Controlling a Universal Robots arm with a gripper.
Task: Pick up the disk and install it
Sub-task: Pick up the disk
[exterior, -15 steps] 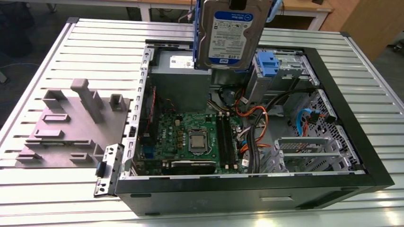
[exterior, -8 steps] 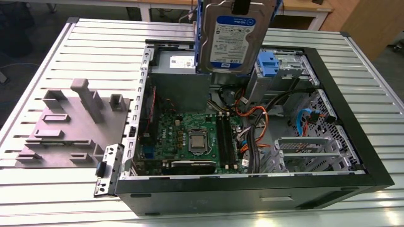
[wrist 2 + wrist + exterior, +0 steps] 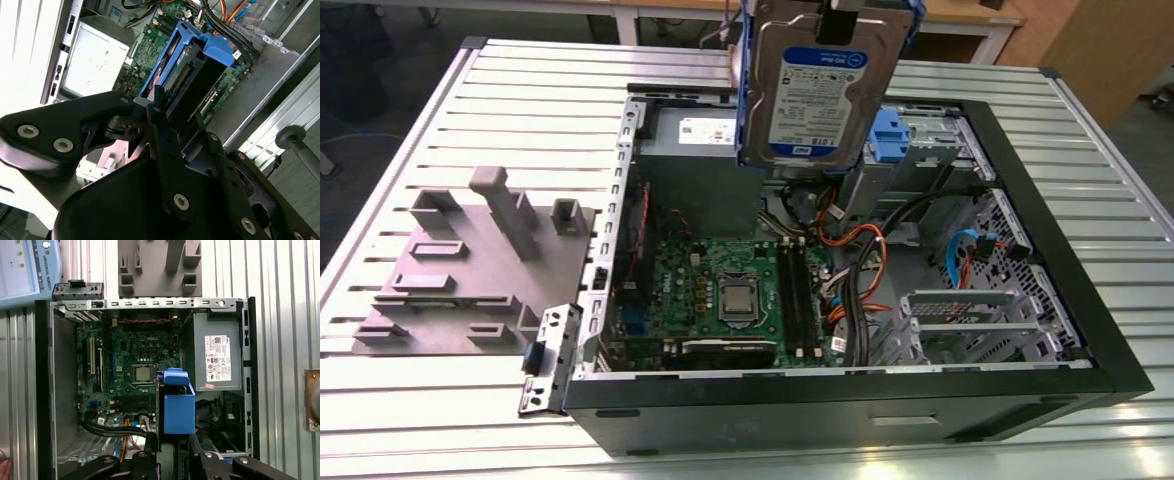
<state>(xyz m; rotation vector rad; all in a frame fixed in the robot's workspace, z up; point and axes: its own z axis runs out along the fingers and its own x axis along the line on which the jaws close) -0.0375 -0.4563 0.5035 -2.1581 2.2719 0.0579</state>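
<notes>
Plainly clamped: fingers [image 3: 162,131] closed on the upper end of the disk [image 3: 817,92], one to each side. Hangs below them in the air, long axis upright, over the open case [image 3: 854,408] on the table [image 3: 400,420]. Sits above the strip between the grey box [image 3: 700,160] and the drive cage [image 3: 934,150] at the far corner, with a bare blue clip [image 3: 891,132] in it. Not touching anything below, by the look of the exterior view. Broad face with the white-and-blue label turned toward the exterior camera; blue rails along both long edges. Seen end-on in the first wrist view, the disk [image 3: 178,407] straight out from the fingers, over the gap between motherboard [image 3: 135,352] and grey box. Connector end probably the upper one, going by the row of pins in the second wrist view, though hard to be sure at that angle. White sticker with print on the grey box, and print on the disk's label; none read off here. Grey fixture [image 3: 467,250] on the table at the exterior view's left, well apart.
</notes>
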